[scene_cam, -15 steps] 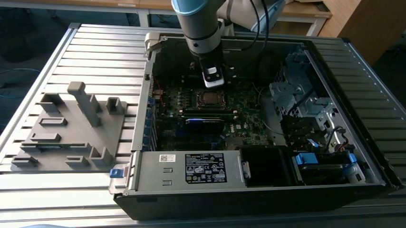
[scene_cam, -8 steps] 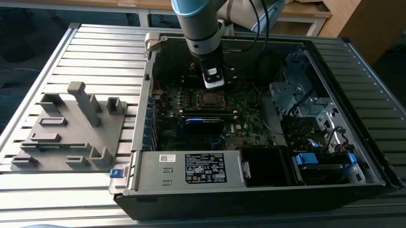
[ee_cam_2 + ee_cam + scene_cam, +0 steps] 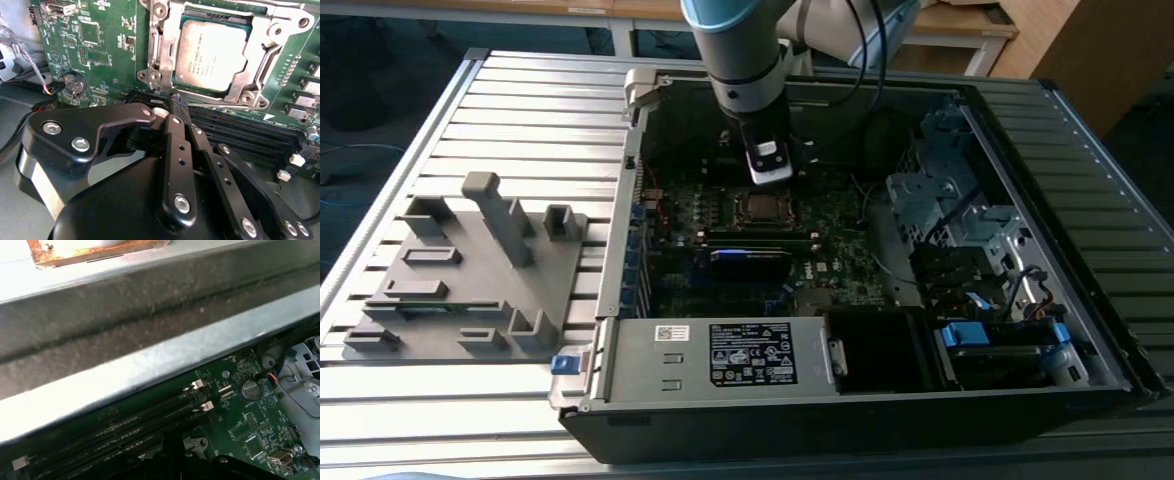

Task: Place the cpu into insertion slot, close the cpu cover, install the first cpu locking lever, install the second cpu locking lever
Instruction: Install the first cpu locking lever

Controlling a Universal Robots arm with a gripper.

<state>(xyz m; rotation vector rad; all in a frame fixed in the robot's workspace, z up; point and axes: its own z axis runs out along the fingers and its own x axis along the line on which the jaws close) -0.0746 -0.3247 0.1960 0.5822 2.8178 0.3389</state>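
Observation:
The cpu (image 3: 212, 55), a square chip with a dull silver top, lies flat in its socket on the green motherboard; in the exterior view the cpu (image 3: 758, 207) sits mid-board inside the open computer case. The cpu cover (image 3: 167, 47), a shiny silver frame, lies down around the chip. How the locking levers stand I cannot tell. My gripper (image 3: 178, 103) hovers just beside the socket's edge, over the memory slots, its black fingers (image 3: 175, 150) pressed together with nothing between them. From outside, my gripper (image 3: 769, 183) hangs down at a tilt just behind the socket.
Black memory slots (image 3: 240, 135) run beside the socket, and a coin battery (image 3: 75, 84) and cables lie nearby. The case's metal wall (image 3: 150, 365) is close behind the arm. Drive cages (image 3: 947, 210) and a labelled power supply (image 3: 720, 355) fill the case. A grey fixture plate (image 3: 467, 270) lies at the exterior view's left.

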